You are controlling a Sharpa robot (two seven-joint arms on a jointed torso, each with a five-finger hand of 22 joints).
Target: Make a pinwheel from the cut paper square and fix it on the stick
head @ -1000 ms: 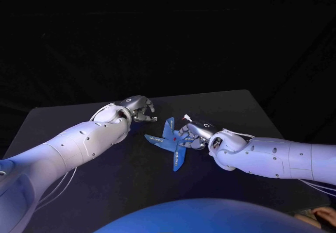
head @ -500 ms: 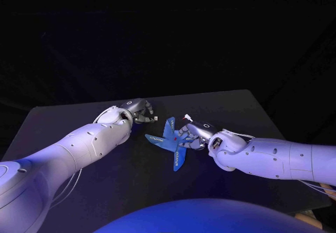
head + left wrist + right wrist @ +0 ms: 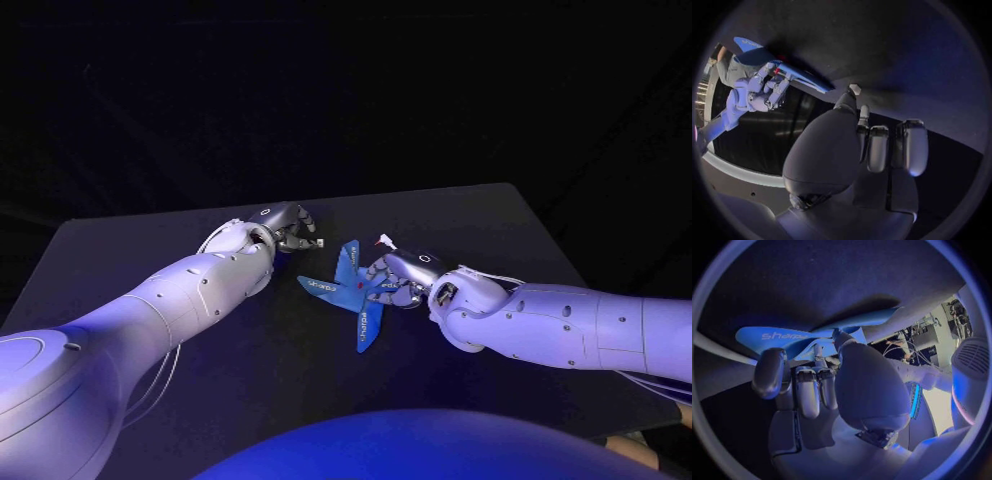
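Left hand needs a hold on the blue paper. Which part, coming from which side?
Probably the flap of the blue paper that points toward the left robot hand: it juts out free, while the right robot hand holds the right-hand flap. Come from the robot's left and pinch the thin tip, thumb against finger. That hand seems to have a small white piece on its thumb tip now.

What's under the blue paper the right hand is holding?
Black table shows around the blue paper. The right hand covers its right-hand flap, so anything beneath there cannot be seen.
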